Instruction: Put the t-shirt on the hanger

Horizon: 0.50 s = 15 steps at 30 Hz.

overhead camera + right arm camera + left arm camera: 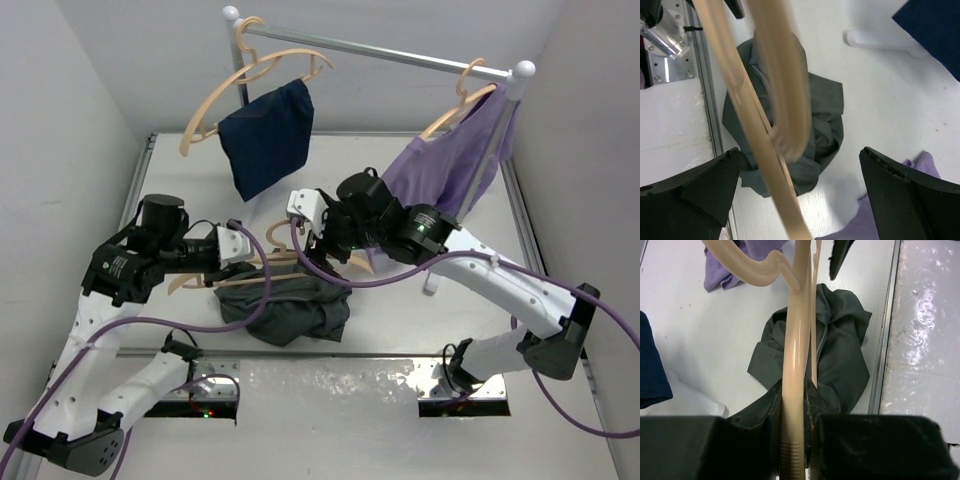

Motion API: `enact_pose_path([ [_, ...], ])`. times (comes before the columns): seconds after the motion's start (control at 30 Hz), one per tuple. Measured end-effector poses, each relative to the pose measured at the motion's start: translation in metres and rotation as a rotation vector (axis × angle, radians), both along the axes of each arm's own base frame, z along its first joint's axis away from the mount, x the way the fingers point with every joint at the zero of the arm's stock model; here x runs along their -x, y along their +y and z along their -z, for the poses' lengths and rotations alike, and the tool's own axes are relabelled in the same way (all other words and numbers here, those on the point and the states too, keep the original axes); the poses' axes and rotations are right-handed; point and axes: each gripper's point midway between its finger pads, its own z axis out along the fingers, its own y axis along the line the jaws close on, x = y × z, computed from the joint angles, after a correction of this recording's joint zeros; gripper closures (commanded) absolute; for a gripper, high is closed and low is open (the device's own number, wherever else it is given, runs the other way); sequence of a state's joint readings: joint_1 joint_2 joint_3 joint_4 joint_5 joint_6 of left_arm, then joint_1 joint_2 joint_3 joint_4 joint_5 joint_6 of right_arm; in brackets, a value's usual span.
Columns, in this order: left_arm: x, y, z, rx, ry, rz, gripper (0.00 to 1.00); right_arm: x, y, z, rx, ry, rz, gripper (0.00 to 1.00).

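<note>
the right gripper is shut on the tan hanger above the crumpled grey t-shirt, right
Not quite: the left gripper is shut on the tan hanger above the crumpled grey t-shirt, as the left wrist view shows; the right gripper stands open.

The right tool [801, 151] has its two dark fingers [695, 185] spread wide. Between them the pale tan hanger [785, 80], blurred, runs from top to bottom above the crumpled charcoal t-shirt [822, 117], which lies on the white worktop [875, 95]. Navy cloth [935, 35] shows at top right and lilac cloth [847, 227] at the bottom edge.
</note>
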<state>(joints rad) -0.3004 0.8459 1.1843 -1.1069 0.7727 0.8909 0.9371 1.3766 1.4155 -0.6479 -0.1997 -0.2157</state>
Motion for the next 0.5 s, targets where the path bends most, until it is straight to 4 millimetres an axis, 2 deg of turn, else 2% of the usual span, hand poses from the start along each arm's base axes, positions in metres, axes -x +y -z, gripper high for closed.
enact_pose_path([
  [0.1,0.003,0.000,0.001,-0.007,-0.004,0.021,1.00,0.000,0.010,0.002,-0.025,0.014,-0.036,0.18],
  [0.13,0.004,0.000,0.002,-0.005,-0.002,0.024,1.00,0.002,0.014,0.001,-0.038,0.023,-0.053,0.32],
  [0.23,0.003,-0.003,-0.002,0.011,-0.006,0.027,1.00,0.014,0.031,0.005,-0.081,0.091,-0.128,0.52],
  [0.27,0.002,-0.003,-0.002,0.012,-0.003,0.020,1.00,0.017,0.035,0.009,-0.089,0.121,-0.150,0.70],
  [0.33,0.001,-0.001,-0.001,0.011,0.011,-0.001,1.00,0.022,0.043,0.017,-0.094,0.178,-0.174,0.95],
  [0.37,0.000,0.000,0.000,0.008,0.021,-0.012,1.00,0.023,0.044,0.019,-0.098,0.199,-0.181,1.00],
  [0.47,-0.001,0.000,0.003,0.006,0.039,-0.024,1.00,0.024,0.044,0.022,-0.115,0.226,-0.180,1.00],
  [0.5,-0.001,0.000,0.005,0.006,0.045,-0.026,0.95,0.025,0.043,0.023,-0.119,0.227,-0.179,1.00],
])
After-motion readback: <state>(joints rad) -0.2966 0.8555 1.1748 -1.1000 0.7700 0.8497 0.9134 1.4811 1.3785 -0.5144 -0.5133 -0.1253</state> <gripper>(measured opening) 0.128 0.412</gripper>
